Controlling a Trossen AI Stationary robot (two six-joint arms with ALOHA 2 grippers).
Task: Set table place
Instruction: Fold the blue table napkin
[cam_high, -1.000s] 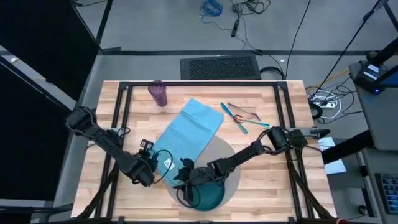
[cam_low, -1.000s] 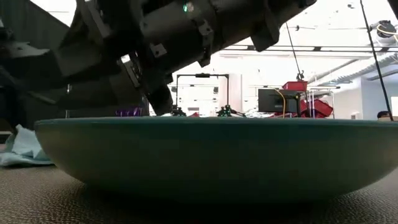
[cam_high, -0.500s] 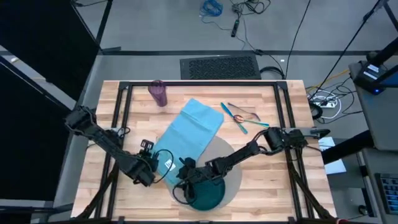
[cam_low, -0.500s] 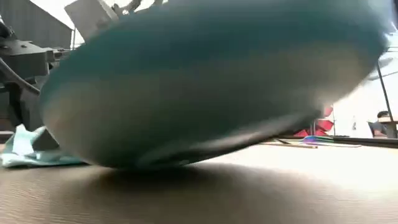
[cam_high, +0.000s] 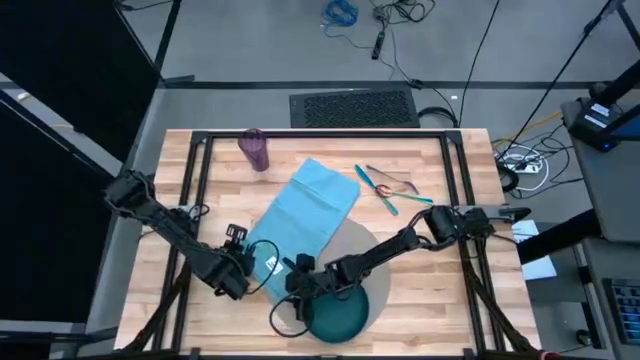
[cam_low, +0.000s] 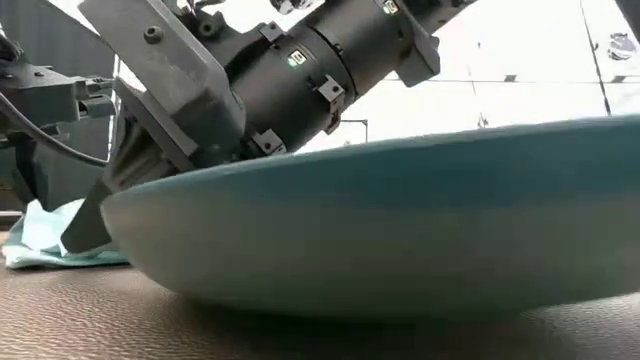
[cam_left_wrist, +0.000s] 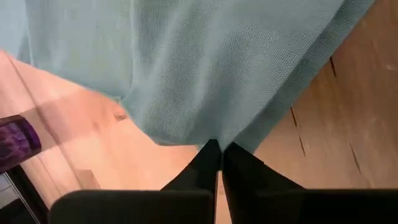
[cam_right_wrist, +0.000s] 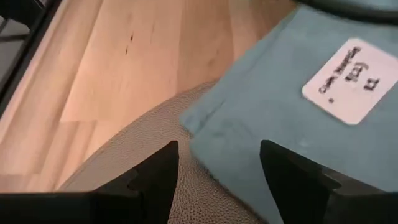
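Observation:
A light-blue napkin (cam_high: 305, 215) lies slanting across the table (cam_high: 440, 290), its near end over the left part of a round grey-beige mat (cam_high: 365, 255). My left gripper (cam_high: 245, 272) is shut on that near end. A teal plate (cam_high: 338, 318) rests on the mat's near part, slightly tilted in the low view (cam_low: 400, 240). My right gripper (cam_high: 293, 290) stands open just left of the plate's rim, with only mat and napkin corner (cam_right_wrist: 217, 124) between its fingers. A purple cup (cam_high: 255, 150) and teal-handled cutlery (cam_high: 385, 190) lie at the far side. My left gripper pinches the napkin's near edge (cam_left_wrist: 214, 138) between its two shut fingers, only at their free ends. The fingers come low from the table's near left. The cloth spreads away from them over the wood and is not lifted clear.
A black metal frame (cam_high: 200, 150) runs around the tabletop. A white label (cam_right_wrist: 348, 81) sits on the napkin's corner close to my right gripper. Bare wood shows at the near left and at the right of the mat.
The plate was level on the mat, then tipped steeply so its underside showed in the low view. It has come back down nearly flat, a little closer to the table's near edge. My right gripper has drawn slightly toward the table's left and far side.

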